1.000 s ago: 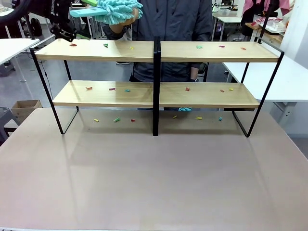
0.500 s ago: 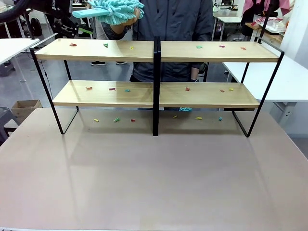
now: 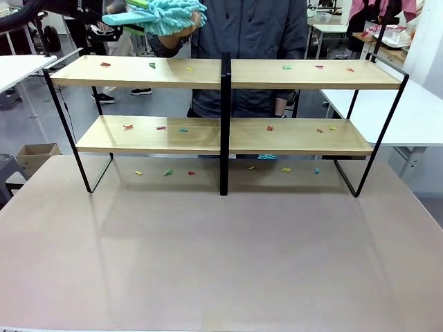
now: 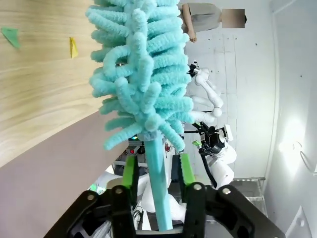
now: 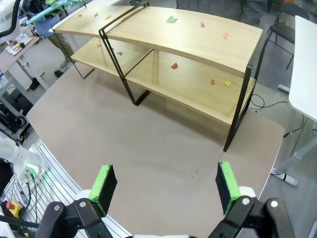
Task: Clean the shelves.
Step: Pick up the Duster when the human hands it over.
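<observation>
The shelves stand across the far half of the table, with small coloured scraps on both wooden boards and beneath them. A person behind the rack holds a fluffy teal duster in one hand above the upper board's left end. My left gripper is at the duster's handle. In the left wrist view its green pads stand either side of the handle of the duster with small gaps, open, over the board. My right gripper hangs open over the table, well short of the shelves.
The brown table stretches bare in front of the rack. White tables stand at the left and right. A cardboard box sits on the floor at the left.
My left gripper has risen and moved right to the duster's handle. The person's hand has held the duster at about the same height.
</observation>
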### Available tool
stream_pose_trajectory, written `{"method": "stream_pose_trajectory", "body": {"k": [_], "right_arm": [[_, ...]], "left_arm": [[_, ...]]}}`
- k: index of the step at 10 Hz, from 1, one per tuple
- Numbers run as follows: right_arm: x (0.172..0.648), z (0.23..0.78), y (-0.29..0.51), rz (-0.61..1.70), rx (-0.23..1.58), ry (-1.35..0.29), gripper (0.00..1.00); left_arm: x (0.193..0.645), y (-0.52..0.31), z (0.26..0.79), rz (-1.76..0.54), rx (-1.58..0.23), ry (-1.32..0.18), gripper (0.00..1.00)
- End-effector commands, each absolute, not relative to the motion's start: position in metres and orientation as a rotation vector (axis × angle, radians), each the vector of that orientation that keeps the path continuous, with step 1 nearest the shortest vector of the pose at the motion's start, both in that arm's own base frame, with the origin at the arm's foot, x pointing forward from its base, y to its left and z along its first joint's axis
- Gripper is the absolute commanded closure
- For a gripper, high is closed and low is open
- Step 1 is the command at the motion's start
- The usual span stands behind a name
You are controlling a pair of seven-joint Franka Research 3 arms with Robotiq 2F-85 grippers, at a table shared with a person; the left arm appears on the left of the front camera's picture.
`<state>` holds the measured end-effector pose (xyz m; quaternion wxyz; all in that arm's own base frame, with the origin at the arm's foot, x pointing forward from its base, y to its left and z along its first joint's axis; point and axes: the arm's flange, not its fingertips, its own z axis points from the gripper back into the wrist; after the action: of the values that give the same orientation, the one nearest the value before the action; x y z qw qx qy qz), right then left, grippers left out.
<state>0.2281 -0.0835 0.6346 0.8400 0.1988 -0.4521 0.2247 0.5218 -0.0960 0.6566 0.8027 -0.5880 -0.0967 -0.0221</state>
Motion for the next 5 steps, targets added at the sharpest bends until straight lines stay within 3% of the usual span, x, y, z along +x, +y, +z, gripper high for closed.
{"method": "stream_pose_trajectory", "body": {"k": [1,5], "right_arm": [[0.2269,0.6344,-0.0829,0.481,0.429,-0.954,0.0],[0.2269,0.6344,-0.0829,0.481,0.429,-0.954,0.0]], "left_arm": [[0.5242,-0.0989,0.6582,-0.045,-1.287,-0.229,1.0],[0.5213,-0.0983,0.6572,-0.045,-1.285,-0.257,1.0]]}}
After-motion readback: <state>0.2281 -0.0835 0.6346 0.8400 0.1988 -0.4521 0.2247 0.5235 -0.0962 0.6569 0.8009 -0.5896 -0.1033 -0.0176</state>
